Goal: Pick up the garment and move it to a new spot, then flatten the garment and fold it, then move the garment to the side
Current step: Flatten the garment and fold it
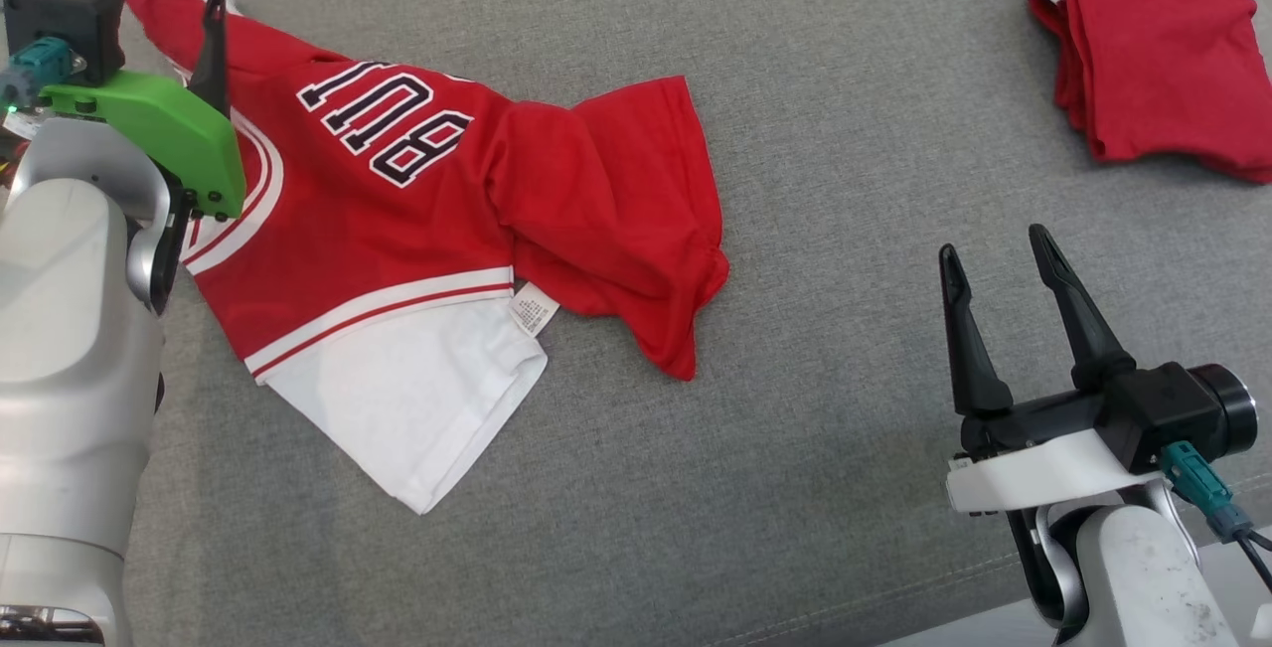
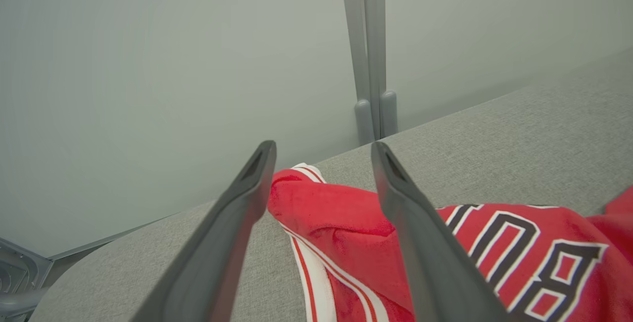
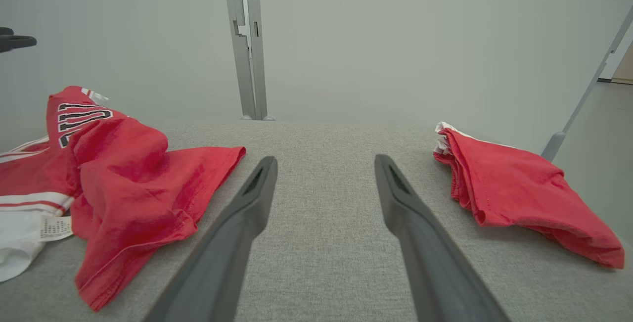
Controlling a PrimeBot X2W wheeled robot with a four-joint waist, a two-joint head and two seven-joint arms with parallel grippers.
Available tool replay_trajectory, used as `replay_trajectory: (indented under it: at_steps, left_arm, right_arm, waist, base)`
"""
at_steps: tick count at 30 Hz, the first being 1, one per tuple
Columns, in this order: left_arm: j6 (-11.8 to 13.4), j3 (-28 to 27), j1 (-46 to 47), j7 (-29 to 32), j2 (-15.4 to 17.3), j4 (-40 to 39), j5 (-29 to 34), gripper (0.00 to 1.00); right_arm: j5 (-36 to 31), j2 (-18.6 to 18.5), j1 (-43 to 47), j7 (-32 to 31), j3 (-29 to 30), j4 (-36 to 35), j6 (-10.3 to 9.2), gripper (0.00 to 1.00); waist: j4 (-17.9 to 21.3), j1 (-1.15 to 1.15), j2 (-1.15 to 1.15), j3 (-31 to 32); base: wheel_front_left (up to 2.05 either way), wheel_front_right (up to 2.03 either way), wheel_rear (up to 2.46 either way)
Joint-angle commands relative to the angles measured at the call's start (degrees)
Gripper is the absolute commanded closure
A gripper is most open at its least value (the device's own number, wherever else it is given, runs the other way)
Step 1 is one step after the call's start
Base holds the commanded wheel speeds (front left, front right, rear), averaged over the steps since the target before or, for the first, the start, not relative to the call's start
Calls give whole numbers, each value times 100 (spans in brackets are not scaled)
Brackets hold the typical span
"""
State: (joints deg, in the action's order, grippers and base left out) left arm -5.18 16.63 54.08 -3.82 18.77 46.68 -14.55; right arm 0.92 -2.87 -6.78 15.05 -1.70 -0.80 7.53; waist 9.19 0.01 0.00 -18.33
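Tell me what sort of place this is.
Probably a robot test booth for folding clothes: a grey cloth-covered table, bare pale partition walls joined by a metal post, plus a red jersey and a folded red garment.

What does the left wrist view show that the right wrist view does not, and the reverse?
Left wrist view: the left gripper, open, its fingers framing the striped end of the red jersey. Right wrist view: the right gripper, open over the grey surface; the folded red garment; the jersey's white label. Shared: the jersey, the surface, the wall post.
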Motion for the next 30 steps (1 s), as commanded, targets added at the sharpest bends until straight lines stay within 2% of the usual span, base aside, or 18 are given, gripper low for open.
replay_trajectory:
  at_steps: [1, 10, 15, 21, 30]
  left_arm:
    - [-39, 14, 68, -105, -11, 37, -62, 0]
    - [-168, 160, -551, -500, -383, -224, -422, 0]
    - [-159, 217, -1420, -644, -689, -785, -690, 0]
    - [140, 301, -2763, -773, -961, -1651, -860, 0]
    - [611, 328, -4009, -855, -1019, -2729, -867, 0]
  right_arm:
    - [-1, -5, -69, 17, 9, 47, -9, 0]
    - [-69, -6, 160, 17, 67, 391, -9, 0]
    - [-132, -6, 265, 17, 138, 656, -9, 0]
    - [-181, -6, 302, 17, 174, 971, -9, 0]
    - [-324, -165, -323, -47, 70, 2032, -10, 0]
  waist:
    - [-107, -1, 0, 110]
    - [-616, -1, 0, 727]
    - [-919, -1, 0, 1058]
    - [-1237, -1, 0, 1220]
    - [-1512, -1, 0, 1126]
  base:
    - [0, 0, 0]
    - [0, 0, 0]
    - [0, 0, 0]
    - [0, 0, 0]
    - [0, 0, 0]
